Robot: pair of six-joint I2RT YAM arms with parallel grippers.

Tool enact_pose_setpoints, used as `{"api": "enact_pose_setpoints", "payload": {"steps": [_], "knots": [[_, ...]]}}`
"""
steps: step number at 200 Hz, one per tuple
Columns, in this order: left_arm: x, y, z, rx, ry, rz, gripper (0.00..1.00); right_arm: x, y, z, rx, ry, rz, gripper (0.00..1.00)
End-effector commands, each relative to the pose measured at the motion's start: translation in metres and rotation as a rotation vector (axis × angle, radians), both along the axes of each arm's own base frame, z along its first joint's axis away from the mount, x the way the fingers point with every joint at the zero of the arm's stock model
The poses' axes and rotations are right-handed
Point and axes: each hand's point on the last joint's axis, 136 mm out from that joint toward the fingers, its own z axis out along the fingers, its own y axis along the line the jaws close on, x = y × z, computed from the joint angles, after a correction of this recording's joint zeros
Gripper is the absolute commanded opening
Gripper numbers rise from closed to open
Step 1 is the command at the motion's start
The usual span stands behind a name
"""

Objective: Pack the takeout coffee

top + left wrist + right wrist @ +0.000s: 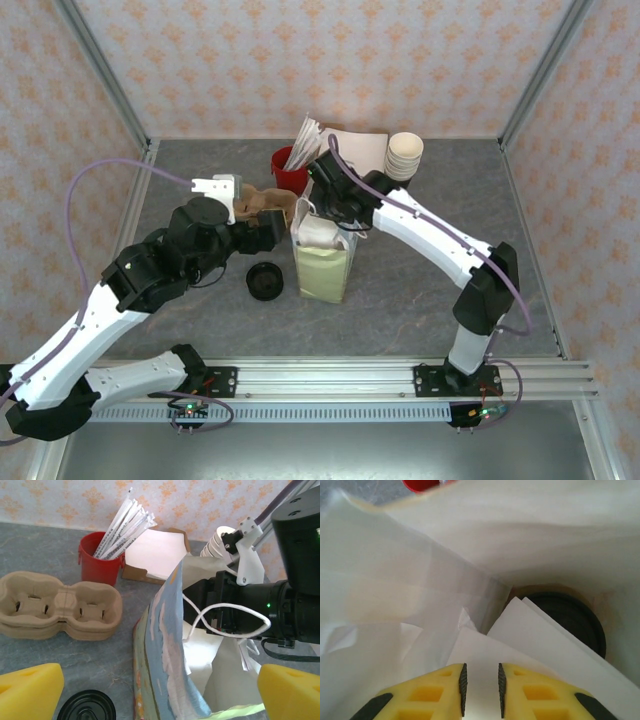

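Note:
A paper bag [322,262] with a pale green front stands upright and open at mid-table. At its bottom lies the takeout coffee [570,621], of which I see only the round black lid, half covered by white napkins [540,640]. My right gripper [481,687] reaches down into the bag mouth [335,218]. Its yellow fingers stand a narrow gap apart above the napkins, with nothing pinched between the pads. My left gripper [160,695] is wide open just left of the bag [270,228]. The bag's blue side wall [170,645] rises beyond its fingers without touching them.
A low black round lid [265,281] lies on the table left of the bag. Behind are a cardboard cup carrier [60,605], a red cup of wrapped straws [100,562], a box of napkins [155,555] and a stack of cream cups [404,155].

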Motion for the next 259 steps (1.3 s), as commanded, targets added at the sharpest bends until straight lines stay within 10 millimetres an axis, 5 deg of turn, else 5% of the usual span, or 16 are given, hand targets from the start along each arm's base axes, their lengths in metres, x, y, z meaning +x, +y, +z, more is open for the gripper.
{"api": "enact_pose_setpoints", "payload": {"steps": [1,63,82,107,145,181,234,259], "knots": [[0.002,0.012,0.006,0.006,-0.032,0.052,1.00,-0.003,-0.008,0.048,0.036,-0.086,0.006,0.26],[0.008,0.032,0.023,0.076,-0.128,0.122,1.00,-0.022,-0.043,0.146,0.066,-0.282,0.035,0.35],[0.015,0.045,0.027,0.126,-0.168,0.187,1.00,-0.025,-0.076,0.168,0.007,-0.366,-0.013,0.39],[0.026,0.073,0.026,0.197,-0.205,0.309,1.00,-0.026,-0.138,0.171,-0.083,-0.425,-0.123,0.46],[0.034,0.136,-0.007,0.308,-0.243,0.574,1.00,-0.041,-0.231,0.142,-0.224,-0.511,-0.294,0.66],[0.044,0.176,-0.080,0.367,-0.227,0.685,1.00,-0.053,-0.299,0.079,-0.320,-0.543,-0.433,0.80],[0.045,0.218,-0.182,0.400,-0.187,0.762,1.00,-0.030,-0.335,-0.026,-0.492,-0.581,-0.490,1.00],[0.048,0.233,-0.214,0.356,-0.161,0.778,1.00,-0.013,-0.344,-0.061,-0.450,-0.592,-0.513,0.99]]}}
